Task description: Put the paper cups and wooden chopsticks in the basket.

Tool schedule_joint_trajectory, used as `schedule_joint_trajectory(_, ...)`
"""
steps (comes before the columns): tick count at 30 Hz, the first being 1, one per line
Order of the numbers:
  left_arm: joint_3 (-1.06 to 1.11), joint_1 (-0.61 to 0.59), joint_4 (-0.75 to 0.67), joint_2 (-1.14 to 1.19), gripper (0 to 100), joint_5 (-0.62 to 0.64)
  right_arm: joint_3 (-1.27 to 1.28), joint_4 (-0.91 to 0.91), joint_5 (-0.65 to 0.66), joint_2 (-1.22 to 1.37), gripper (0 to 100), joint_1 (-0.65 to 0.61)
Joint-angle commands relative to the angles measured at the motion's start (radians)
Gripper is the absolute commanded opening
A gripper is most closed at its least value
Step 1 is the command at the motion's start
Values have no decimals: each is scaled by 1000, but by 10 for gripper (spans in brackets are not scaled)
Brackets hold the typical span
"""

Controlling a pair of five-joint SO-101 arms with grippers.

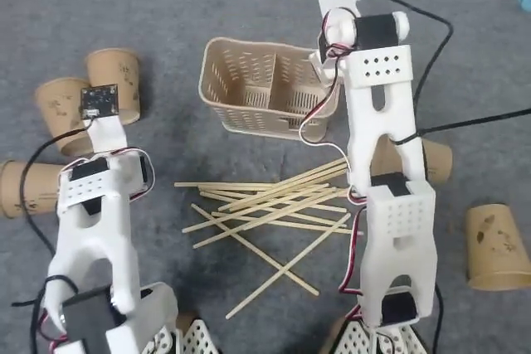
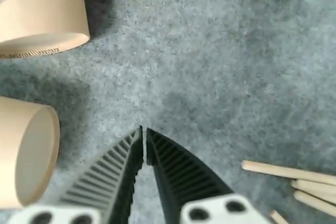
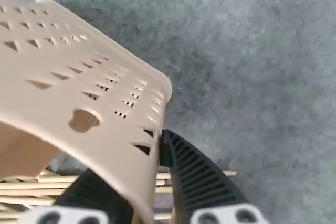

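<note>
The right gripper (image 3: pixel 152 156) pinches the basket (image 3: pixel 79 93) by its end wall. The perforated beige wall runs between the two fingers: the outer finger (image 3: pixel 194 177) lies flat against the outside face, and the other sits behind the wall on the inner side. In the high view the basket (image 1: pixel 270 89) is at the far end of the right arm, its two compartments open to the camera.

The chopsticks (image 1: pixel 274 205) lie in a loose, crossed heap on the grey mat (image 1: pixel 166 14), just behind the right fingers on the arm's side of the basket. Several show past the basket's lower edge, close to the outer finger. None touches either finger of that gripper.

The left gripper (image 2: pixel 143 132) has its black ribbed fingers (image 2: pixel 173 166) pressed together, tip against tip, holding nothing and pointing down at bare mat. The nearest cup (image 2: pixel 26 150) lies on its side close beside the fingers on the arm's left, apart from them. Two more cups (image 2: pixel 44 14) lie on the mat farther ahead of the tips. Ends of chopsticks lie near the fingers on the opposite side, not touching them.

Two other cups lie on their sides at the right of the table. One (image 1: pixel 436 159) is partly behind the right arm and one (image 1: pixel 496 246) is farther out, both well behind the right fingers.
</note>
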Motion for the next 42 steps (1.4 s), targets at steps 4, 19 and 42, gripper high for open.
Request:
schedule_joint_trajectory(4, -38, 2, -26, 0, 13, -14, 144, 42, 97, -117, 8, -24)
schedule_joint_trajectory(19, -38, 3, -26, 0, 13, -14, 325, 45, 226, -329, 8, -114)
schedule_joint_trajectory(42, -38, 5, -26, 0, 13, -14, 399, 39, 104, -467, 203, -79)
